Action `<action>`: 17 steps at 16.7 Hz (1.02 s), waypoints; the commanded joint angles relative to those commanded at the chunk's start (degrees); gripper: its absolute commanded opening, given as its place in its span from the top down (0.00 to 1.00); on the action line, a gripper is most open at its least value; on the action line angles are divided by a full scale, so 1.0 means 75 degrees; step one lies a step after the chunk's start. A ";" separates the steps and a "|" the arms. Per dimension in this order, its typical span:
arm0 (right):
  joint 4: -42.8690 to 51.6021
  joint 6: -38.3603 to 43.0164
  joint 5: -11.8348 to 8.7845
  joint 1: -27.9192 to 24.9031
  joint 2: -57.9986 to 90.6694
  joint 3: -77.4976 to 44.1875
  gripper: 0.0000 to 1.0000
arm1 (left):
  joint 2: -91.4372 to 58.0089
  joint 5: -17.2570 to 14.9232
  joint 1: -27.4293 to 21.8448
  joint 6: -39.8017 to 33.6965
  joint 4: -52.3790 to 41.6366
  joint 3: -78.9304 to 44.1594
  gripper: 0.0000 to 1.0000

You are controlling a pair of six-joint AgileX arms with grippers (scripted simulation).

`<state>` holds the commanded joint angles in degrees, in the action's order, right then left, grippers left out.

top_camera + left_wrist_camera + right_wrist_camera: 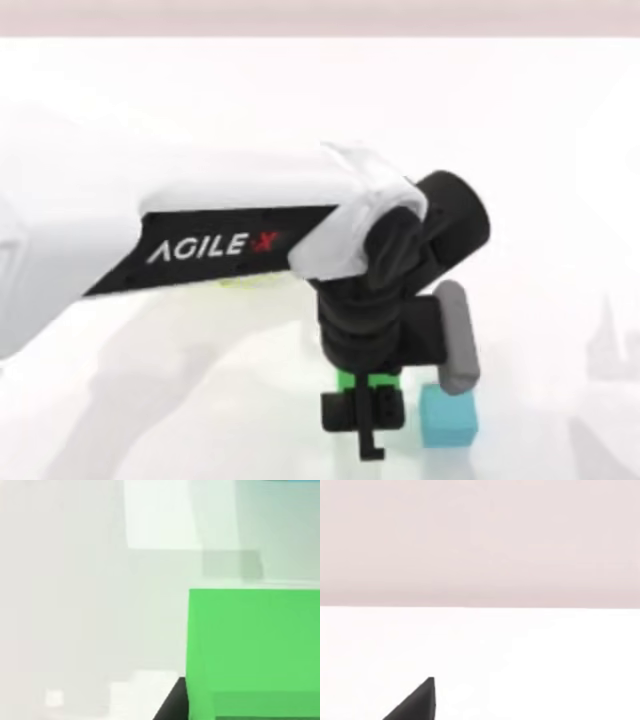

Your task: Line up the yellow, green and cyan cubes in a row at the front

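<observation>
the left arm reaches across the white worktop to its front edge, right of the middle. its end effector sits over the green cube, mostly hiding it; whether it grips or has released the cube i cannot tell. the cyan cube stands just beside, toward the right edge. a yellow sliver shows under the arm. the right end effector shows only a dark tip.

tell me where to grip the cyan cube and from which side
Probably from straight above, fingers on its front and back faces: the cyan cube sits flat with its top clear, while the green cube and left gripper crowd its left.
</observation>
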<state>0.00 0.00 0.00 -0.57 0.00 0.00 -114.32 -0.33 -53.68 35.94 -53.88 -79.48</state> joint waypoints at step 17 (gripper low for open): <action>0.0000 0.0000 0.0000 0.0000 0.0000 0.0000 0.00 | -0.0190 0.0008 -0.0030 0.0000 0.0416 0.0280 0.17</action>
<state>0.00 0.00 0.00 -0.57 0.00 0.00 -115.75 -0.27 -53.91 35.93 -50.76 -77.38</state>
